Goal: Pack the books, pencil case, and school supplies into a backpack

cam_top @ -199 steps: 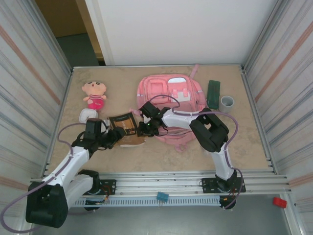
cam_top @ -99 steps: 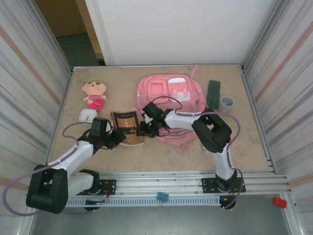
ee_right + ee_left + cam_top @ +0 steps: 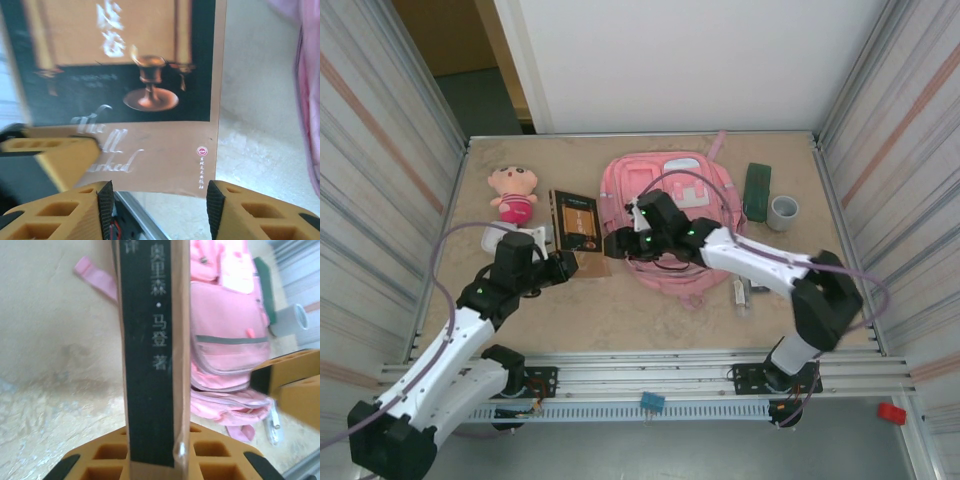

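I hold the brown book (image 3: 574, 220) upright by its lower edge, left gripper (image 3: 566, 266) clamped on it, just left of the pink backpack (image 3: 672, 180). The right gripper (image 3: 618, 243) sits spread beside it, likely for a handover.

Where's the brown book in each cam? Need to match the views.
Top external: the book is centre-left, just left of the backpack.
Left wrist: the book's dark spine runs vertically up the middle, with the backpack to its right.
Right wrist: the book's cover spans the upper left and centre, with the backpack at the right edge.
Shared landmark: the pink backpack.
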Controlling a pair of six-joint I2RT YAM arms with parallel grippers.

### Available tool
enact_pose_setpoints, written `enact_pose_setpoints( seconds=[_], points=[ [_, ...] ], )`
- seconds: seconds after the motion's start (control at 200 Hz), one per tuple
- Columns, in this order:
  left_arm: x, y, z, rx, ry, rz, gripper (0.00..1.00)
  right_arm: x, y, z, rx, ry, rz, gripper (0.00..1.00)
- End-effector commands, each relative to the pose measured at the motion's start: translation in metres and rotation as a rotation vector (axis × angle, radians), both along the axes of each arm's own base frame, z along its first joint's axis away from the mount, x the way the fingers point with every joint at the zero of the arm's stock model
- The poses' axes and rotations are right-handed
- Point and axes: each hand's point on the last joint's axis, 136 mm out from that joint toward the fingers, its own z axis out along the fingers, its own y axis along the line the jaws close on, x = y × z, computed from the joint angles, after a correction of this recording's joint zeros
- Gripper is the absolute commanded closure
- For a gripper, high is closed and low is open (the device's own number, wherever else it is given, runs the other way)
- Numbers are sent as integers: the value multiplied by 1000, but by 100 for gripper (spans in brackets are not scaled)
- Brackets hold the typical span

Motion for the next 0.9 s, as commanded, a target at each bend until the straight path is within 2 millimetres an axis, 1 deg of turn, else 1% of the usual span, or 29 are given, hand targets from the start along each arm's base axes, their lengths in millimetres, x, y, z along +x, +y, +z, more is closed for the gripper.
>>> enact_pose_setpoints(
  seconds=[0.0,0.06,0.13,0.145,0.22,0.281,0.301,0.331,0.346,0.386,0.426,0.436,0.446,0.491,0.546,0.591,0.616,0.676,0.742,0.822,0.897],
  points=[
    [2,-19,69,-67,-268,-127,100,4,-29,31,6,-146,-81,46],
    [-1,-24,84,-108,-313,-161,100,0,-47,46,19,-197,-123,44],
    [-7,-35,100,-164,-363,-227,100,-5,-64,58,33,-246,-163,43],
    [-9,-38,103,-175,-373,-247,100,-5,-66,58,33,-251,-166,43],
    [-16,-49,117,-218,-415,-326,100,-14,-80,74,79,-303,-185,42],
    [-21,-55,129,-253,-462,-373,100,-18,-91,84,115,-334,-199,40],
    [-22,-56,134,-266,-480,-387,100,-20,-94,90,133,-349,-203,40],
    [-24,-59,141,-287,-503,-405,100,-22,-98,91,141,-357,-208,39],
    [-26,-60,144,-298,-513,-413,100,-25,-103,99,162,-377,-212,38],
    [-28,-63,151,-328,-537,-434,100,-28,-110,104,178,-392,-223,37],
    [-28,-64,156,-352,-540,-441,100,-30,-121,109,198,-400,-246,28],
    [-28,-65,156,-358,-536,-444,100,-30,-121,109,202,-400,-248,27],
    [-28,-66,158,-363,-537,-447,100,-31,-124,112,212,-402,-253,24],
    [-31,-70,162,-395,-535,-473,100,-34,-130,116,243,-406,-259,16],
    [-35,-74,168,-443,-550,-504,100,-38,-135,121,284,-407,-251,6],
    [-38,-77,176,-484,-573,-514,100,-40,-137,124,311,-405,-245,4],
    [-39,-78,178,-502,-579,-514,100,-41,-138,126,323,-400,-239,0],
    [-44,-81,187,-535,-592,-524,100,-44,-137,130,353,-399,-210,1],
    [-50,-87,192,-536,-580,-551,100,-45,-133,131,373,-392,-172,1],
    [-58,-95,193,-527,-572,-569,100,-45,-124,135,402,-376,-121,1],
    [-56,-97,190,-510,-570,-534,100,-43,-113,140,433,-369,-75,1]
  ],
)
